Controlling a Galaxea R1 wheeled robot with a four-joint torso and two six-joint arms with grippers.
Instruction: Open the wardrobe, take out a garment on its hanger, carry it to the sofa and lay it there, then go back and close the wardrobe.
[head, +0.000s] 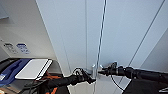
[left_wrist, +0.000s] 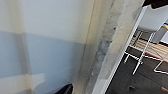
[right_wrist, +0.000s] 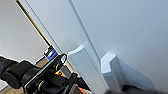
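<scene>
I stand very close in front of the wardrobe (head: 120, 32), and its two white doors take nearly all of my head view, with the thin dark seam between them running down to the pair of small white handles (head: 97, 70). My left arm comes up from below and reaches toward the handles from their left side; my left pincer (head: 91, 79) ends just beside the left handle (head: 93, 71), perhaps touching it, but the picture is too soft there to be sure, and I cannot tell whether its fingers are apart or together. My right arm stretches almost level from the right side, and my right pincer (head: 101, 72) has its tip at the right handle (head: 100, 68); here also I cannot tell if it is open or closed on the handle. In my right wrist view both handles stand out from the door as two white blocks, the left handle (right_wrist: 85, 67) and the right handle (right_wrist: 113, 71), with my left arm (right_wrist: 37, 80) dark behind them. To the left of the wardrobe is a pale wall (head: 22, 27) with small blue labels (head: 22, 48), and below it a white flat board (head: 33, 68) lies on something blue (head: 11, 71). My left wrist view shows a pale surface close by, and past its edge a dark floor (left_wrist: 125, 80) with white metal legs (left_wrist: 142, 52).
</scene>
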